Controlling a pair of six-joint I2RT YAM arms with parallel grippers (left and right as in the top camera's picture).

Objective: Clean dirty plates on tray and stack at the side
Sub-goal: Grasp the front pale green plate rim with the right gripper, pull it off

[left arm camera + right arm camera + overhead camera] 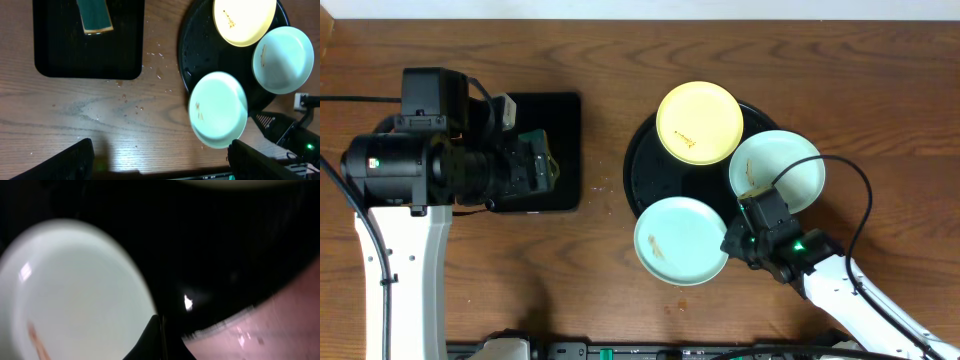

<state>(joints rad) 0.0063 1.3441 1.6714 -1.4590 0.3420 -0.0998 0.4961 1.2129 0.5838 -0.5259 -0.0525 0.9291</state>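
The round black tray [650,170] carries three plates. The yellow plate [699,122] lies at its back and a mint-green plate [780,165] at its right. A second mint-green plate [680,240], brown-smudged, hangs over the tray's front rim. My right gripper [735,238] sits at this plate's right edge. In the right wrist view its tips [160,322] are pinched together on the rim of that plate [75,290], one finger over the plate's inside, the other over the tray [210,255]. My left gripper [545,165] hovers open and empty over the left side; its fingertips [65,160] stand wide apart.
A rectangular black tray [60,55] lies at the left with a green sponge [94,15] on it. Small crumbs and wet spots [159,74] dot the wood between the two trays. The right arm's body [840,290] reaches in from the front right corner.
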